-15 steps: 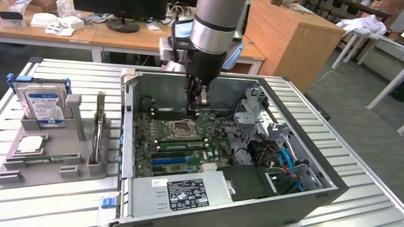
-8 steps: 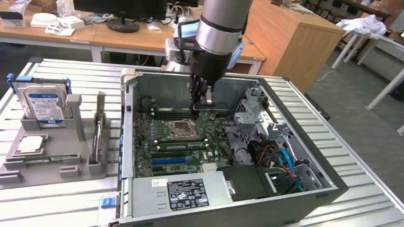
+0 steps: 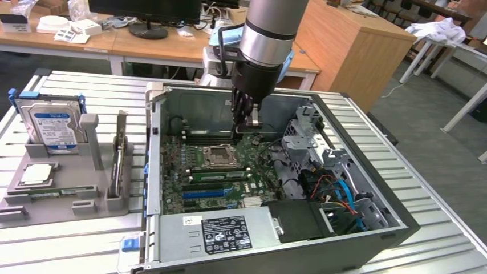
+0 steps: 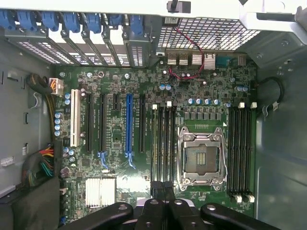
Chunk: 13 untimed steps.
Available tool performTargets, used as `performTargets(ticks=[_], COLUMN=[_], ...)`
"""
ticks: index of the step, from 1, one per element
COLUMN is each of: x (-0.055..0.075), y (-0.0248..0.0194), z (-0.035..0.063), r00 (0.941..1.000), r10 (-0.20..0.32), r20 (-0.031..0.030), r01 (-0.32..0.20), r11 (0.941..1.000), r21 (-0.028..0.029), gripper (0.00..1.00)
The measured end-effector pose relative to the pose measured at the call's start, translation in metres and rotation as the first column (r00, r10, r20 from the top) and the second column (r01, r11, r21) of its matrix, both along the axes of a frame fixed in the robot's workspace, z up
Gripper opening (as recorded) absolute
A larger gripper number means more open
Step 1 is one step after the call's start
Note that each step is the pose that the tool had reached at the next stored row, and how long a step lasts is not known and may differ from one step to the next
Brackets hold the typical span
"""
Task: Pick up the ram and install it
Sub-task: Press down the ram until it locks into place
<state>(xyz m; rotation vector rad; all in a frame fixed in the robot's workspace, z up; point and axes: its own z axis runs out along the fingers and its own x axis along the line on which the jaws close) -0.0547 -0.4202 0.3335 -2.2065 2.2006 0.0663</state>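
Ram (image 3: 219, 174) shows in the exterior view as a green stick standing on edge in a slot on the motherboard (image 3: 179, 171), just beside the processor socket (image 3: 220, 154), on the socket's side nearer the blue card slot (image 3: 202, 193). It lies along the socket's edge, inside the open computer case (image 3: 380, 225), which lies on its side on the slatted tabletop (image 3: 68, 245)

The pincer (image 3: 247, 127) hangs from the arm into the case, above the board and toward the far wall. Its 2 fingers are pressed together and pinch nothing. In the wrist view the pincer (image 4: 163, 191) points down at the end of the bank of black memory slots (image 4: 163, 143) that runs beside the processor socket (image 4: 201, 155); a 2nd bank of slots (image 4: 240, 148) lies on the socket's other side

On the exterior view's left, a grey tray (image 3: 76, 200) rests on the tabletop, well apart from the pincer. A hard drive (image 3: 52, 128) with a blue-white label stands upright in it
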Motion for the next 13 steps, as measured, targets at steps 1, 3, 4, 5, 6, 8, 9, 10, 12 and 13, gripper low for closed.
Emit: performTargets(ticks=[1, 3, 4, 5, 6, 8, 9, 10, 12, 13], x=[0.0000, 0.0000, 0.0000, 0.0000, 0.0000, 0.0000, 0.0000, 0.0000, 0.0000, 0.0000], y=[0.0000, 0.0000, 0.0000, 0.0000, 0.0000, 0.0000, 0.0000, 0.0000, 0.0000, 0.0000], z=[0.0000, 0.0000, 0.0000, 0.0000, 0.0000, 0.0000, 0.0000, 0.0000, 0.0000, 0.0000], r00=[1.0000, 1.0000, 1.0000, 1.0000, 1.0000, 1.0000, 1.0000, 1.0000, 1.0000, 0.9999], r10=[0.000, 0.000, 0.000, 0.000, 0.000, 0.000, 0.000, 0.000, -0.006, -0.014], r20=[0.0000, 0.0000, 0.0001, 0.0000, 0.0000, 0.0000, 0.0000, 0.0000, 0.0000, 0.0001], r01=[0.000, 0.000, 0.000, 0.000, 0.000, 0.000, 0.000, 0.000, 0.006, 0.014], r11=[1.0000, 1.0000, 1.0000, 1.0000, 1.0000, 1.0000, 1.0000, 1.0000, 1.0000, 0.9999], r21=[-0.0001, -0.0001, -0.0001, -0.0001, -0.0001, -0.0001, -0.0001, -0.0001, 0.0000, 0.0000], gripper=[0.11, 0.11, 0.11, 0.11, 0.11, 0.11, 0.11, 0.11, 0.11, 0.11])
